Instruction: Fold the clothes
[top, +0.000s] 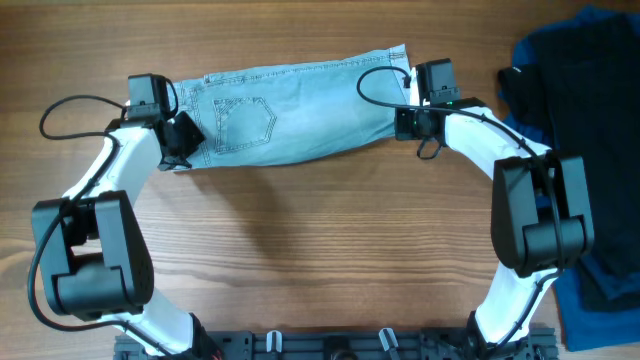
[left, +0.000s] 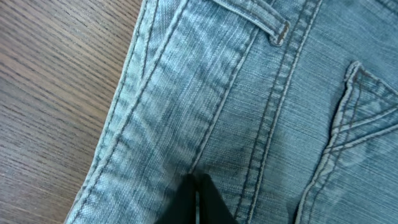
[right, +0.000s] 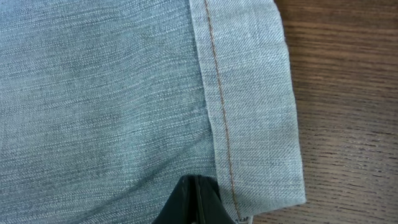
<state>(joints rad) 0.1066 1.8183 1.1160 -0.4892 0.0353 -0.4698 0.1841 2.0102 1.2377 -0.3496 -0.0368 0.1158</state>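
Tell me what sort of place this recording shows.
Probably a robot test bench, not a home: a wooden table, a left arm and right arm mounted at its near edge, denim shorts folded in half lengthwise, dark garments piled aside.

Looks down on a wooden bench (top: 300, 250) of warm brown, grain running left to right — reaches every edge of the overhead frame. Lit softly and evenly — faint shadows only at lower centre.

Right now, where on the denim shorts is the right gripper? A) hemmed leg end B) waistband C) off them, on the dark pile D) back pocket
A: in the right wrist view the right gripper meets the denim shorts just beside the stitched hem.
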